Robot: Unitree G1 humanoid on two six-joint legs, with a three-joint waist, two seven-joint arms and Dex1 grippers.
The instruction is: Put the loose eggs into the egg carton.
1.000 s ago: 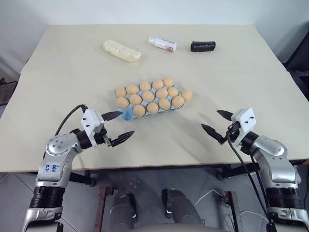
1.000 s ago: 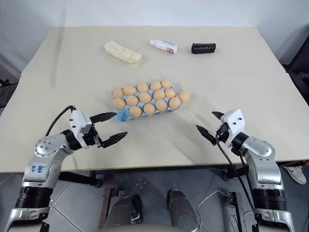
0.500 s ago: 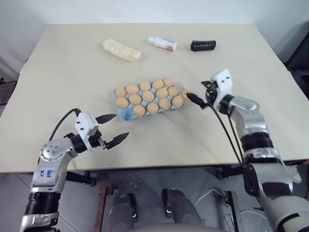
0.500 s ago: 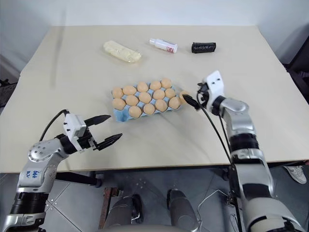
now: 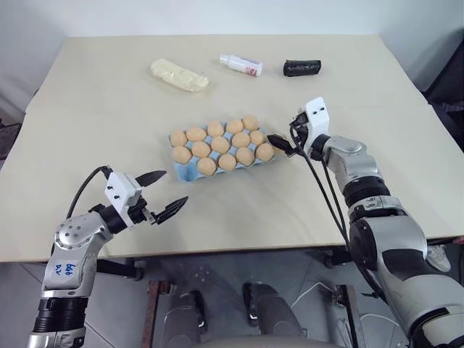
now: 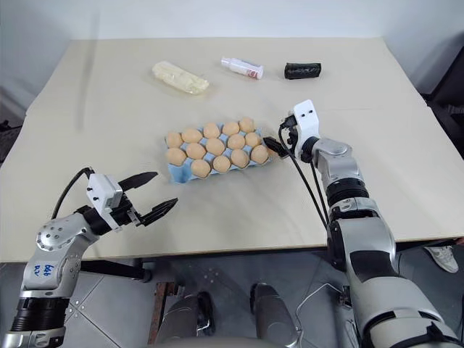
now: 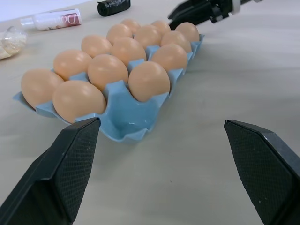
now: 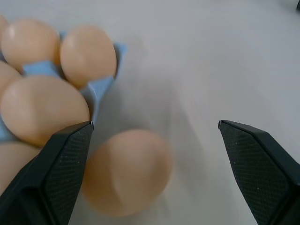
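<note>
- Left forearm point(image 5: 67, 269): blue handwritten marks, look like "bbt" over "R7", not sure.
- Small white bottle point(image 7: 50, 19): pink label lettering, starts "Do", rest unreadable.
- Nothing else legible.

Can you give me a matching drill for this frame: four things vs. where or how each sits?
Things:
1. loose egg
2. egg carton
3. right gripper
4. left gripper

States:
A. open, near the table's front edge, apart from the carton
B. light blue, one front corner cup empty
C. on the table just off the carton's right end
D. open, fingers still above the loose egg, not closed on it

Pairs: 1-C, 2-B, 3-D, 4-A
</note>
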